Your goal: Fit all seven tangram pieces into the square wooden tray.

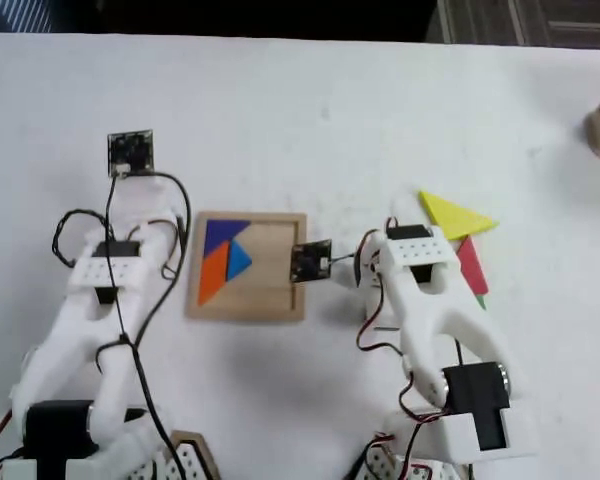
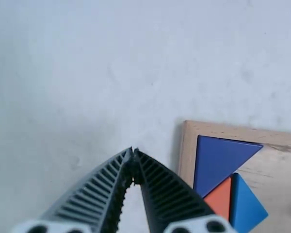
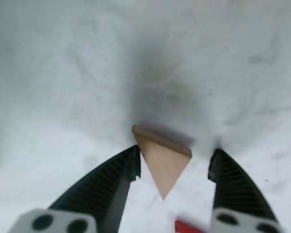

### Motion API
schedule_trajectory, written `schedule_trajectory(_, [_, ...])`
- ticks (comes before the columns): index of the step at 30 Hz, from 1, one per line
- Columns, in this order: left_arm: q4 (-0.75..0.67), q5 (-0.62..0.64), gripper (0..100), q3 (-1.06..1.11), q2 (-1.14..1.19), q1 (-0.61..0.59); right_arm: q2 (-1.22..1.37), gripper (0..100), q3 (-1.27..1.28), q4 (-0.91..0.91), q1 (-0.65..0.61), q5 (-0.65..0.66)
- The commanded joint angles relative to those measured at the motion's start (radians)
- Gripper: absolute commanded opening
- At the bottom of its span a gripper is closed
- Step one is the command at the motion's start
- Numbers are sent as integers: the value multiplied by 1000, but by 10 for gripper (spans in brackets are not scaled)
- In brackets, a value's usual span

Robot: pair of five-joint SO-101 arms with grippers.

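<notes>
The tray (image 1: 280, 300) sits mid-desk between my arms, most of its right side bare wood. Three pieces lie along its left edge: a dark blue triangle (image 1: 223, 234), an orange piece (image 1: 212, 275) and a light blue triangle (image 1: 238, 260). My left gripper (image 2: 132, 155), closed tip to tip and empty, hovers over bare desk (image 1: 310, 120) just outside that edge. My right gripper (image 3: 175, 158) is spread wide around one plain wooden triangle (image 3: 162, 165), not clamping it. One yellow triangle (image 1: 458, 215) and one red piece (image 1: 470, 262) lie beside my right arm.
</notes>
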Motion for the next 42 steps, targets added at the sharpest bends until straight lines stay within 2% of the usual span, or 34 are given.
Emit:
schedule_trajectory(1, [-21,-12,24,-48,-5,-7,-8,217,-49,-27,2,-44])
schedule_trajectory(7, [-21,-12,24,-48,-5,-7,-5,77,-49,-27,8,-49])
schedule_trajectory(12, [-21,-12,24,-48,-5,-7,-5,122,-49,-25,10,-57])
schedule_trajectory(18, [-21,-12,24,-46,-5,-7,-15,126,-49,-88,8,-190])
schedule_trajectory(24, [-21,-12,24,-46,-5,-7,-13,126,-49,-168,7,-422])
schedule_trajectory(30, [-21,-12,24,-46,-5,-7,-15,126,-107,-154,10,-793])
schedule_trajectory(38, [-21,-12,24,-46,-5,-7,-5,126,-233,16,10,-1174])
schedule_trajectory(42, [-21,-12,24,-46,-5,-8,-5,126,-321,140,-2,-1425])
